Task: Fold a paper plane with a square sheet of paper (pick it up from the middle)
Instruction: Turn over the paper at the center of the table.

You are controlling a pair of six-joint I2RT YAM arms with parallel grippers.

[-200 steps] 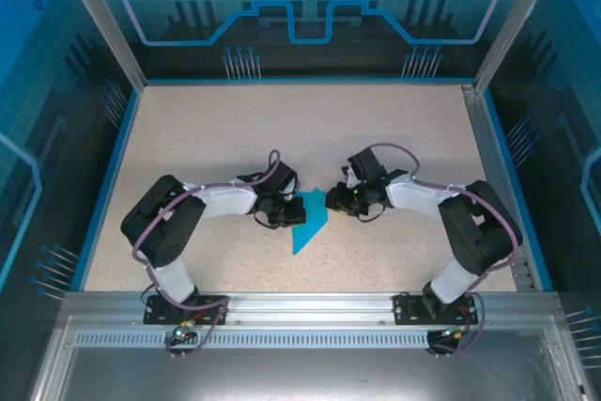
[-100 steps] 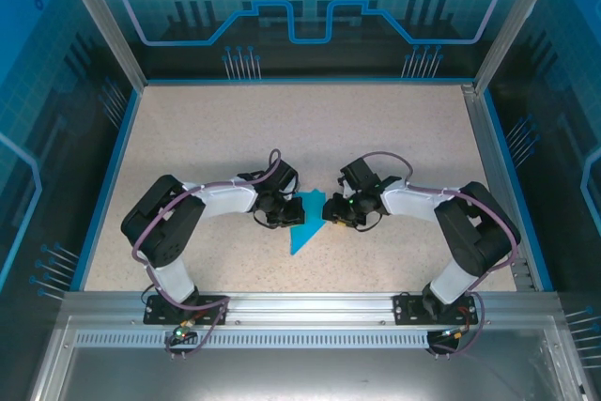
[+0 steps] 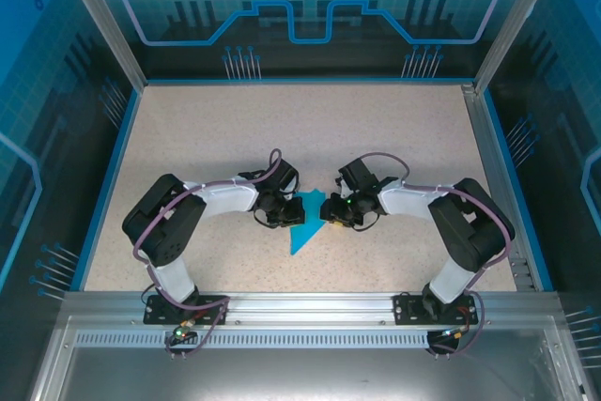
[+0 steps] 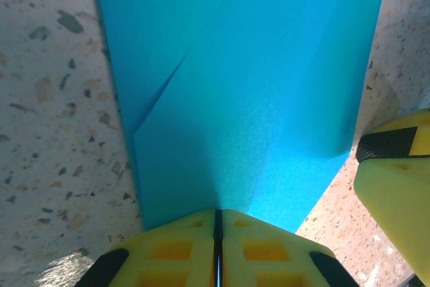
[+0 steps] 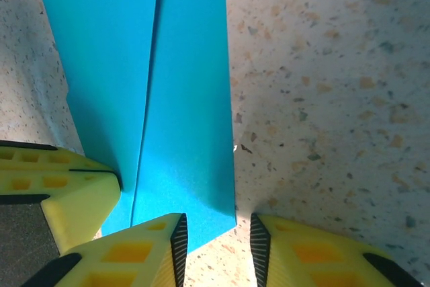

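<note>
The cyan sheet of paper [image 3: 302,230] lies folded on the speckled table, narrowing to a point at the near left. Creases run along it [image 4: 255,85] [image 5: 188,99]. My left gripper [image 3: 290,214] is shut, and its yellow tips [image 4: 217,213] rest on the paper's edge; I cannot tell whether a fold is pinched between them. My right gripper [image 3: 325,212] faces it from the right. It is open a little [image 5: 216,241], and a corner of the paper reaches in between its fingers. Each wrist view also catches the other gripper's yellow fingers [image 4: 393,186] [image 5: 64,193].
The speckled table [image 3: 235,138] stretches wide behind and beside both arms. A blue rim and transparent walls [image 3: 122,129] enclose it. An aluminium rail [image 3: 300,312] carrying the arm bases runs along the near edge.
My right gripper has moved slightly nearer, up to the paper's right edge. The left gripper and the paper have stayed where they were.
</note>
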